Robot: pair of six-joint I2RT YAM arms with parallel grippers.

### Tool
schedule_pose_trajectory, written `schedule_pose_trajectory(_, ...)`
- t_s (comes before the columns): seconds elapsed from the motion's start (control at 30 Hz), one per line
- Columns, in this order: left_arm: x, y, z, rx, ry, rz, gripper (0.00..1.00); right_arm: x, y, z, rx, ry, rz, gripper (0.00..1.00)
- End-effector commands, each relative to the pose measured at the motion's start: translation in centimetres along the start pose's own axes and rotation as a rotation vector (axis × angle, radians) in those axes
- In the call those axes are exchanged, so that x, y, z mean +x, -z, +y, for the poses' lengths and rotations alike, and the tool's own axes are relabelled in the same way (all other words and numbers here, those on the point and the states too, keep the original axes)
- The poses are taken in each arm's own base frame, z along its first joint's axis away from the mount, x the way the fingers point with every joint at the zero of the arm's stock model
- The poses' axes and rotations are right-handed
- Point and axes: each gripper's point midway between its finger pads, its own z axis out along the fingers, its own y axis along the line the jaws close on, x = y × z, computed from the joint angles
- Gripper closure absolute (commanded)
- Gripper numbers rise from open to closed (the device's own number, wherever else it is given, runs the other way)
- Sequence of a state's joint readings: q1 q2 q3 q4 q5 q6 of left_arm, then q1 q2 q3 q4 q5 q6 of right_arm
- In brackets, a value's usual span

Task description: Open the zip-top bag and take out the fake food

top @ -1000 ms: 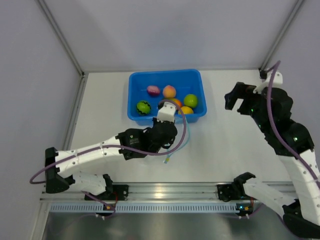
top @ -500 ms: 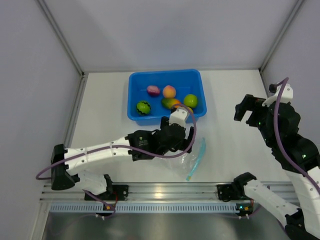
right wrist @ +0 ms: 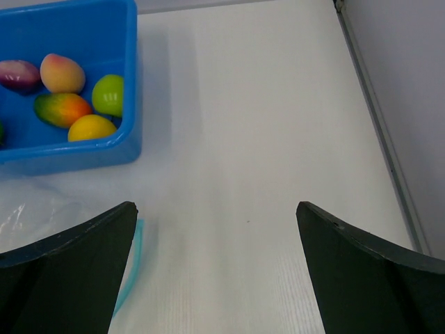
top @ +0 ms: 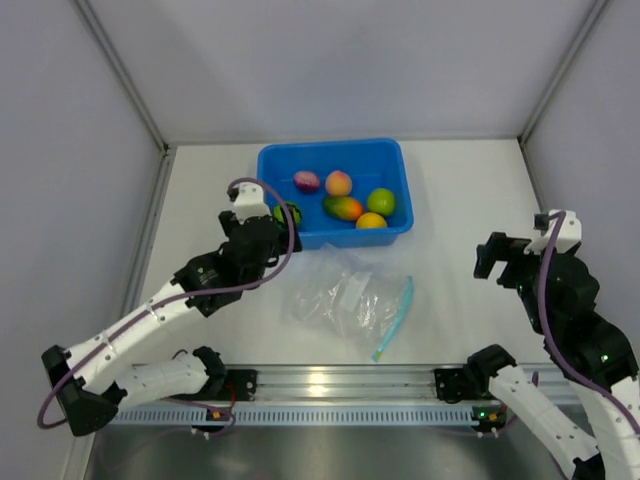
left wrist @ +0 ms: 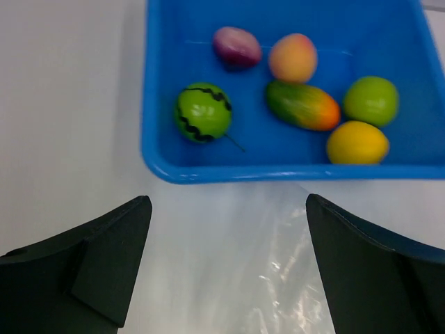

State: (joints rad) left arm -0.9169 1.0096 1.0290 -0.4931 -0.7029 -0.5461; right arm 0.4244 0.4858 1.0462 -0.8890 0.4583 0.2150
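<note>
- Now the bag (top: pixel 345 300) lies flat near the table's (top: pixel 460 190) front edge.
- Six fruits (top: pixel 343 207) sit in the blue tub (top: pixel 330 160) toward the back edge.
- Left claw (left wrist: pixel 226 236) gapes wide, empty, over the tub's front-left corner.
- Right claw (right wrist: pixel 215 236) is spread wide, empty, near the right edge.

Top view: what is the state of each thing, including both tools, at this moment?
zip-top bag, lying on the table, no fruit inside
blue tub, upright, on the table
fake food, six pieces, all in the blue tub
left tool, open, holds nothing
right tool, open, holds nothing
</note>
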Motion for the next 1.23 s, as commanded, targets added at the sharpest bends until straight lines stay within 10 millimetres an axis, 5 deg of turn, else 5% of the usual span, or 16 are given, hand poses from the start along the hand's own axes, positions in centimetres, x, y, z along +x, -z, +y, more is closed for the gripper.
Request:
schedule_pose_trajectory(0.0, -0.9, -1.2, 5.0, -0.156, -0.035, -0.04, 0.02, -0.9, 0.2, -0.5, 0.009, 0.016, -0.061, 0.01)
schedule_pose_trajectory(0.13, -1.3, -1.0, 9.6, -0.319, -0.097, -0.068, 0.02, 0.3, 0.3, -1.8, 0.062, 0.063, -0.034, 0.01)
schedule_pose_trajectory(0.33, -2.6, 1.0, 13.4, -0.357, -0.053, -0.079, 0.02, 0.1, 1.2, -2.3, 0.064, 0.054, -0.065, 0.01)
schedule_pose_trajectory(0.63, -4.0, 5.2, 15.3, -0.345, -0.108, -0.143, 0.02, -0.2, 1.9, -3.0, 0.081, 0.046, -0.093, 0.01)
schedule_pose_trajectory(1.2, -2.3, 4.2, 16.2, -0.372, -0.093, -0.108, 0.02, -0.3, 1.0, -2.4, 0.077, 0.045, -0.074, 0.0)
